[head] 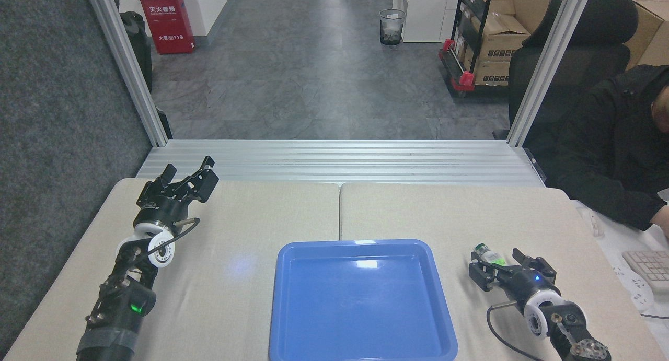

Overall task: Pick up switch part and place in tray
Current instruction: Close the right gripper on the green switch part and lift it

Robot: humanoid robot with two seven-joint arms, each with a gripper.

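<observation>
The switch part [487, 254], whitish with a green block, lies on the table to the right of the blue tray [355, 242]. My right gripper [499, 266] is low over the table just in front of the part. It is open, with one finger on each side of the part's near end, and I cannot tell whether they touch it. The tray holds nothing. My left gripper [189, 169] is open and holds nothing at the far left of the table, well away from both.
A person in a black jacket [616, 157] sits at the right edge, with a keyboard [650, 267] beside the table. An aluminium rail [339, 162] runs along the table's far edge, with slanted metal posts [543, 68] at both back corners.
</observation>
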